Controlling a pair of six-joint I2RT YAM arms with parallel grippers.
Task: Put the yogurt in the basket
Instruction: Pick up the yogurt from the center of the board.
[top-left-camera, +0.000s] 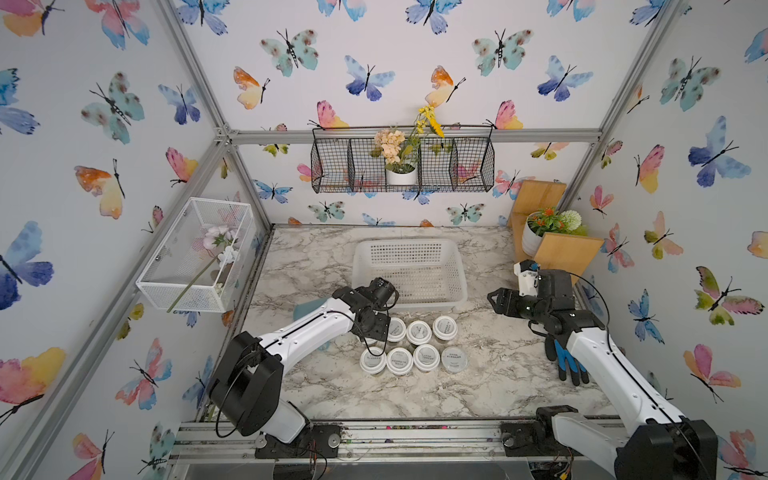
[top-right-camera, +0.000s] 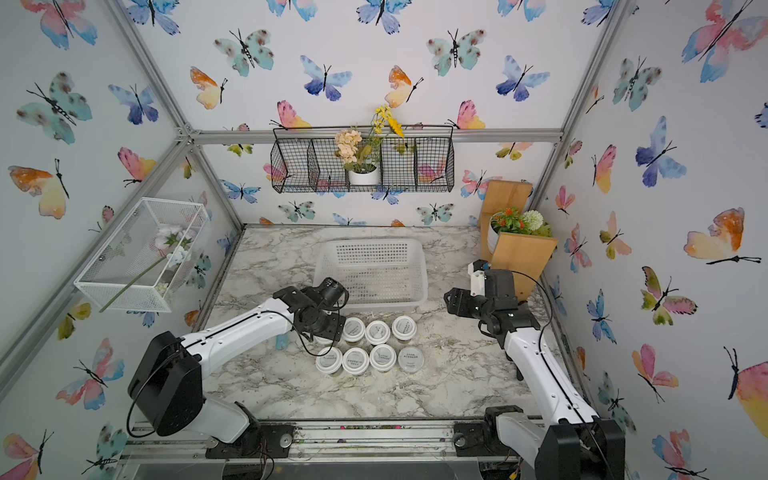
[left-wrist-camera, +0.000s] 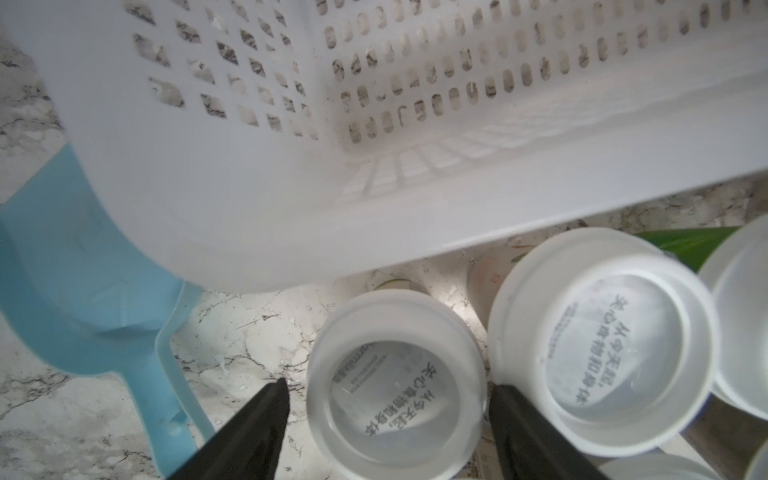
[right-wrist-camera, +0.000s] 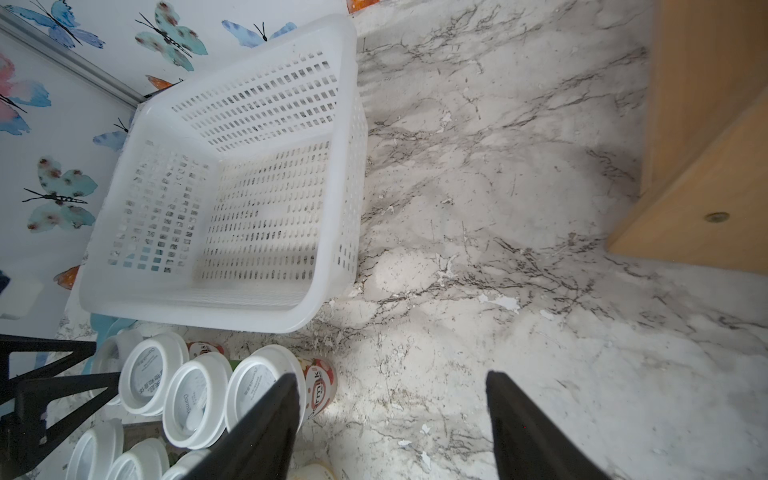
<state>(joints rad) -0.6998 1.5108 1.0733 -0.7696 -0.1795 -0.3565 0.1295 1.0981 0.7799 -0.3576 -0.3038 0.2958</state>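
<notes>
Overhead, the left claw (left-wrist-camera: 390, 384) mostly hides the yogurt cup (left-wrist-camera: 395, 415) it straddles.

basket (top-left-camera: 405, 254): mid-bench (top-left-camera: 478, 382), toward back edge | yogurt cups (top-left-camera: 419, 332): two rows just before basket's front rim | scoop (top-left-camera: 305, 309): left of basket's front-left corner | glove (top-left-camera: 567, 361): right edge | shelf (top-left-camera: 557, 249): back-right corner

white basket (top-left-camera: 405, 254), grey-veined marble table (top-left-camera: 490, 374), butterfly wallpaper (top-left-camera: 395, 50)

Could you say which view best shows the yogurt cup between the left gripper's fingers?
Left wrist view: the yogurt cup sits close up between the left gripper's fingers, label readable. In both top views the arm mostly covers it; the right wrist view shows a sliver.
</notes>
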